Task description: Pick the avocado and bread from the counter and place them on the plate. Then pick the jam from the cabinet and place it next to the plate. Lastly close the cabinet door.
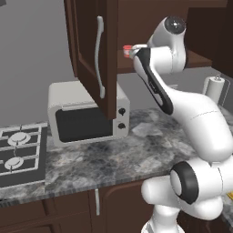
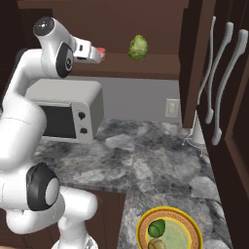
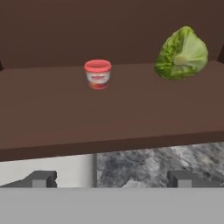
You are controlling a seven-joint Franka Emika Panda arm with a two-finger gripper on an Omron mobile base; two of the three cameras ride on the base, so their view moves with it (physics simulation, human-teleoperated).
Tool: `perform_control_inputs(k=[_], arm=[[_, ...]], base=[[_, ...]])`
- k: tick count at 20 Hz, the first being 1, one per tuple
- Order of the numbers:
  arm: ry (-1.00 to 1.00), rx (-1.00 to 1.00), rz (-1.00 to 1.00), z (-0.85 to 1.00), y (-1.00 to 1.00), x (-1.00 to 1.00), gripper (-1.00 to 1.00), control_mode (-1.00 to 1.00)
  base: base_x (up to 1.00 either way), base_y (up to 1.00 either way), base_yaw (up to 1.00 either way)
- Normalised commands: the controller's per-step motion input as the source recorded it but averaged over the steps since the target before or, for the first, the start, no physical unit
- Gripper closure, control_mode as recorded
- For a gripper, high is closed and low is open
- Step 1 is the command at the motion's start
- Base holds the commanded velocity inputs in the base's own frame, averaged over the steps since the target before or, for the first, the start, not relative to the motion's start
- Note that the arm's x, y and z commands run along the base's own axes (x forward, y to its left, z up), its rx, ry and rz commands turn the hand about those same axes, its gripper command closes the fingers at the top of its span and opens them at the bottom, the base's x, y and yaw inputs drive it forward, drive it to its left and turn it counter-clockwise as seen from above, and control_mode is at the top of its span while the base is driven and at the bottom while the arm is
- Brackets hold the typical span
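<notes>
My tool (image 3: 112, 178) is up at the cabinet (image 2: 146, 19) shelf (image 3: 109, 109), fingers spread wide with nothing between them. Straight ahead through the hand view, the jam (image 3: 97, 74) stands upright toward the back of the shelf, a red jar with a paler band, well clear of my fingertips (image 3: 41, 178). To its right on the same shelf sits a pale green leafy ball (image 3: 181, 54), apart from the jar.

From the left base view, the cabinet door (image 1: 93, 54) hangs open beside my arm, its long silver handle (image 1: 98, 57) facing out, and the jam (image 1: 127, 48) peeks out just at my tool's end. Below the door sits the white microwave (image 1: 86, 118) on the grey marbled worktop (image 1: 136, 150), with the stove burners (image 1: 20, 152) off to the left.

From the right base view, the plate (image 2: 187, 228) lies low on the worktop near the front edge. The avocado (image 2: 156, 227) is on it, dark green and glossy, and the bread (image 2: 155, 244) lies right beside it, also on the plate.
</notes>
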Motion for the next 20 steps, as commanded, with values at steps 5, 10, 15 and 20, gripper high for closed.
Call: perform_control_inputs(k=[5, 10, 15, 20], arm=[[0.04, 0.00, 0.00, -0.11, 0.03, 0.35, -1.00, -1.00], [0.05, 0.00, 0.00, -0.18, 0.00, 0.36, -1.00, -1.00], [0.02, 0.00, 0.00, -0.13, 0.03, 0.37, -1.00, -1.00], [0.00, 0.00, 0.00, -0.02, 0.08, 0.36, -1.00, -1.00]], base=[[0.00, 0.00, 0.00], [0.00, 0.00, 0.00], [0.00, 0.00, 0.00], [0.00, 0.00, 0.00]])
